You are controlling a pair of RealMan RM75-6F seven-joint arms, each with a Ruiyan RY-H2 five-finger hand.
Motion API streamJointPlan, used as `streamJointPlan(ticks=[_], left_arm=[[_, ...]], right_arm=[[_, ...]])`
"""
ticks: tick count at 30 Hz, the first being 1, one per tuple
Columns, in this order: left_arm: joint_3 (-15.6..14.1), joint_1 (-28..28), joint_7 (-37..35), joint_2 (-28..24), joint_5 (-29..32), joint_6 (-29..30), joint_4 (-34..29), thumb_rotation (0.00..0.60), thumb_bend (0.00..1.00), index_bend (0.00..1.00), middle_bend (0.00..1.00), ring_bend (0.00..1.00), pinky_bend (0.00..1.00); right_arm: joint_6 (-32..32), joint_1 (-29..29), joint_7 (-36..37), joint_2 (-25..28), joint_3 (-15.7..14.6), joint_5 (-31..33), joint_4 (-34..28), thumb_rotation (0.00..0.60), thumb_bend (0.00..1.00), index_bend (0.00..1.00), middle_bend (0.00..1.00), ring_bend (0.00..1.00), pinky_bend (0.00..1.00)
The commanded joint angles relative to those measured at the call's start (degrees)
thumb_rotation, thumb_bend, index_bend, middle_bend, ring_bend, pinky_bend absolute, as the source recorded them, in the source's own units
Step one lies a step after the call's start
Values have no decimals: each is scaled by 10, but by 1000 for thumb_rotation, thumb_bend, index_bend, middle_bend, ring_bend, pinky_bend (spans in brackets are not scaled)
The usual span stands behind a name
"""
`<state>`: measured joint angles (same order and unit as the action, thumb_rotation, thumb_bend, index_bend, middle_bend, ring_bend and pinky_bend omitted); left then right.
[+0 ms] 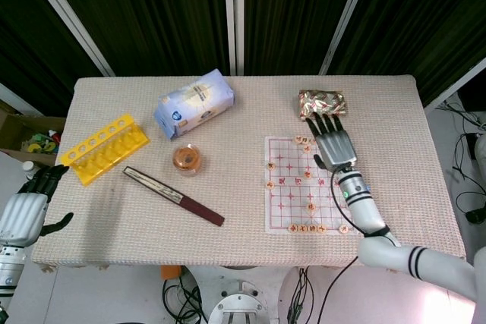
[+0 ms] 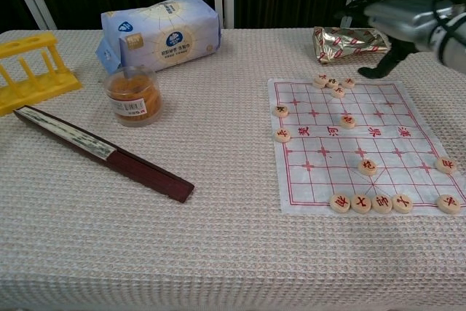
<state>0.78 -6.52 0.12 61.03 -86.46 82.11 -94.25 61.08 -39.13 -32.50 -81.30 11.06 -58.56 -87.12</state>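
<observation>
My right hand (image 1: 335, 147) hovers over the far right part of the paper chess board (image 1: 287, 193) with its fingers spread and nothing in it. In the chest view the right hand (image 2: 397, 21) is raised above the board (image 2: 328, 172), thumb pointing down beside the foil packet (image 2: 349, 40). A small cluster of round wooden pieces (image 2: 331, 84) lies at the board's far edge, left of that hand; other pieces sit scattered and in a row along the near edge. My left hand (image 1: 26, 206) hangs off the table's left front corner, holding nothing.
A blue tissue pack (image 2: 160, 30) lies at the back, with a clear jar with orange contents (image 2: 132, 95) in front of it. A yellow tube rack (image 2: 29, 71) stands at the left. A folded dark red fan (image 2: 102, 152) lies diagonally near the front left.
</observation>
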Motion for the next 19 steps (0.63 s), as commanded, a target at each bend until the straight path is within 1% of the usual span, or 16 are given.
streamJointPlan(ticks=[1, 4, 5, 8, 10, 12, 14, 17, 19], left_arm=[[2, -1, 4, 1, 5, -2, -2, 600, 222, 98, 101, 64, 278], [4, -1, 5, 2, 4, 1, -1, 600, 222, 98, 102, 64, 278], [5, -1, 6, 4, 3, 3, 0, 600, 222, 98, 102, 64, 278], [6, 0, 6, 6, 6, 4, 2, 600, 221, 98, 101, 64, 278], [8, 0, 7, 7, 8, 5, 2, 600, 221, 98, 101, 64, 278], [9, 0, 11, 10, 7, 8, 3, 600, 222, 98, 102, 64, 278], [8, 0, 13, 11, 5, 9, 3, 600, 222, 98, 102, 64, 278], [7, 0, 21, 13, 6, 7, 2, 600, 222, 98, 102, 64, 278], [7, 0, 23, 13, 6, 6, 0, 600, 221, 98, 102, 64, 278]], right_arm=[[170, 165, 149, 150, -99, -157, -58, 600, 293, 0, 0, 0, 0], [202, 213, 218, 165, -119, -171, -9, 600, 291, 0, 0, 0, 0], [211, 228, 254, 164, -123, -177, 18, 600, 291, 0, 0, 0, 0], [222, 259, 327, 153, -128, -181, 86, 600, 291, 0, 0, 0, 0], [220, 271, 357, 149, -133, -187, 117, 600, 292, 0, 0, 0, 0], [226, 280, 364, 144, -138, -201, 143, 600, 292, 0, 0, 0, 0], [235, 287, 353, 137, -140, -215, 157, 600, 291, 0, 0, 0, 0], [240, 292, 331, 138, -144, -233, 148, 600, 291, 0, 0, 0, 0], [250, 294, 319, 137, -141, -243, 143, 600, 291, 0, 0, 0, 0]])
